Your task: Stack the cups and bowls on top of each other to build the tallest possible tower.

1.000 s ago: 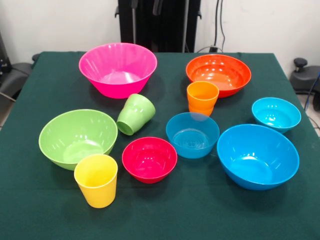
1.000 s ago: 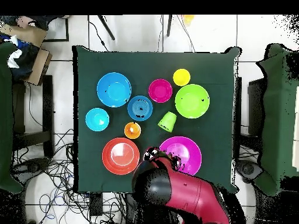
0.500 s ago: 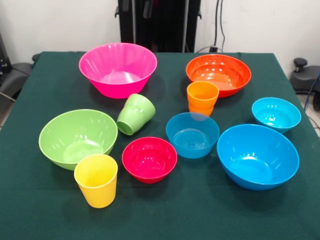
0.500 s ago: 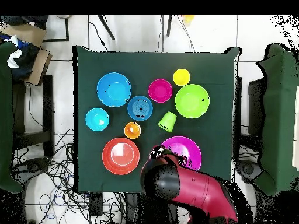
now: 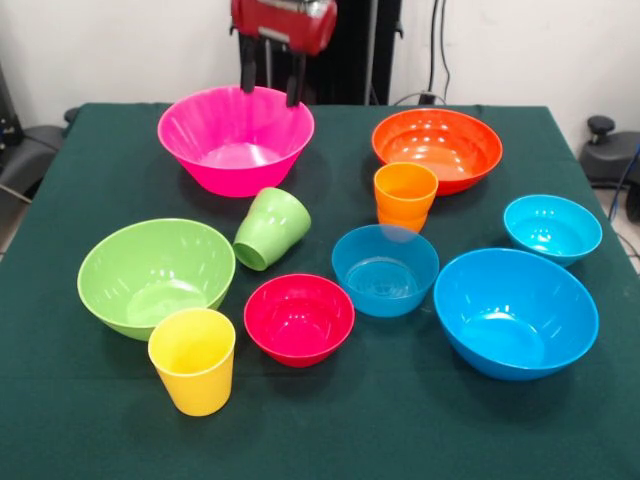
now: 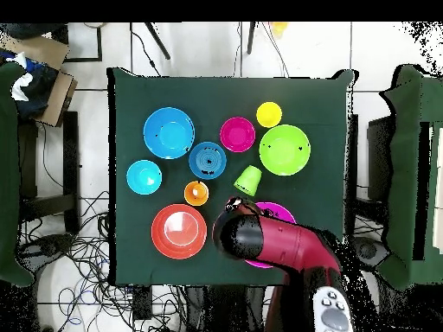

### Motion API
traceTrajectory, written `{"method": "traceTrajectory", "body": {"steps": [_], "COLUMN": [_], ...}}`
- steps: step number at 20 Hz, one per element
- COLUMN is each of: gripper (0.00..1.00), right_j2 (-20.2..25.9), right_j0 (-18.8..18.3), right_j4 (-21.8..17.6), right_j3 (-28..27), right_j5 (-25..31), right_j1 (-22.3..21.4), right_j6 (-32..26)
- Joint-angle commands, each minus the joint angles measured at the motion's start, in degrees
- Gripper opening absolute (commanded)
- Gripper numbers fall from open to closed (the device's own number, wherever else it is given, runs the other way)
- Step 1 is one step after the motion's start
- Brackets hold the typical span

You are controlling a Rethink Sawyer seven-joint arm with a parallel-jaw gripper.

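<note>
Nothing is stacked yet: all ten pieces sit singly on the desk (image 5: 90,420), so the whole tower is still ahead of you. The pincer (image 5: 270,88) hangs above the near right rim of the pink bowl (image 5: 236,139), fingers spread and holding nothing.

From the front view, the orange bowl (image 5: 437,148) sits at the back right, with the orange cup (image 5: 405,196) just in front of it. The green cup (image 5: 271,228) lies tilted on its side between the pink bowl and the light green bowl (image 5: 155,275). The yellow cup (image 5: 192,360) stands at front left, just beside the red bowl (image 5: 299,318). The mid blue bowl (image 5: 385,269) sits centre, the large blue bowl (image 5: 515,312) at front right and the small cyan bowl (image 5: 552,228) near the right edge.

Pieces crowd the middle, with narrow gaps. You get open cloth along the front edge and at the back corners; likely best to build there or inside a big bowl.
</note>
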Motion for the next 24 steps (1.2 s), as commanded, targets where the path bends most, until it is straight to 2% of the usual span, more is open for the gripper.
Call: {"method": "traceTrajectory", "body": {"steps": [1, 5, 14, 18, 24], "gripper": [1.0, 1.0, 1.0, 1.0, 1.0], "right_j2": [4.0, 1.7, -0.3, -1.5, -4.1], "right_j0": [5.3, 8.7, 13.0, 15.2, 17.8], "right_j4": [0.6, 2.8, 6.1, 8.1, 10.2], "right_j3": [-9.6, -13.4, -21.5, -23.2, -22.5], "right_j5": [-3.7, -1.0, 7.3, 8.5, 9.7], "right_j1": [8.8, 10.5, 12.4, 13.7, 13.1], "right_j6": [7.0, 9.2, 8.7, 10.2, 10.9]}}
